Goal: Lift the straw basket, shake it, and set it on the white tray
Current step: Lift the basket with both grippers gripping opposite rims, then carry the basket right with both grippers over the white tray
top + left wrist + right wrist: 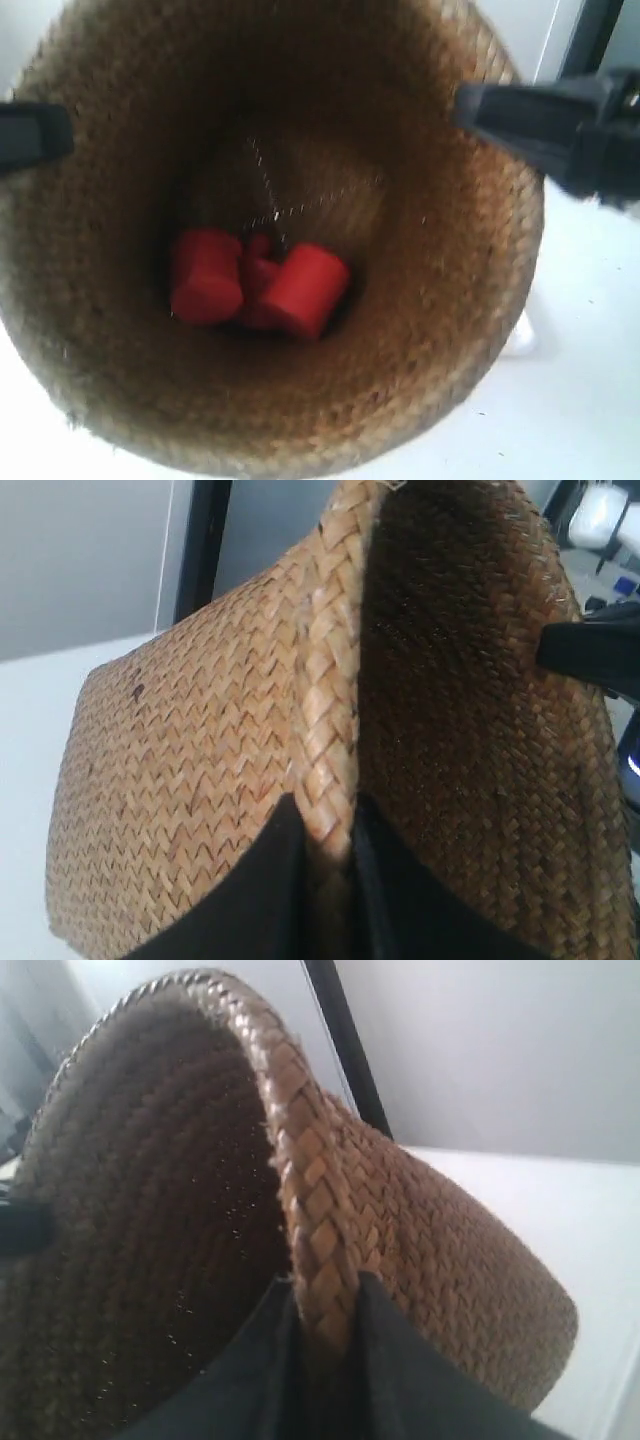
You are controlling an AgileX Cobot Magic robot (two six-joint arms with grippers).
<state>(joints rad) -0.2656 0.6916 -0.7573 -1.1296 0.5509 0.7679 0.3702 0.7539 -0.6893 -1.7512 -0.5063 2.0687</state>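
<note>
**Exterior view: straw basket [300, 420] held by its rim from both sides**

I have the left gripper [328, 845] closed on the braided rim, one finger outside the woven wall and one inside. The right gripper [325, 1325] pinches the rim the same way on the opposite side. I judge this two-sided hold is there to keep the tall, wide basket level and stop it swinging during the shake, since a single pinch on one edge would let it tip.

The basket's open mouth fills nearly the whole exterior view, so I take it to be raised close under that camera, off the white table [590, 400]. Its base is not visible from there.

Down at the bottom lie red pieces [205, 275], chunky and roughly cylinder-like. At least two are touching, with something smaller and red wedged between them. They sit slightly off centre, which suggests the basket is a little tilted.

I cannot make out the white tray in any view, so I cannot yet line up the set-down.
</note>
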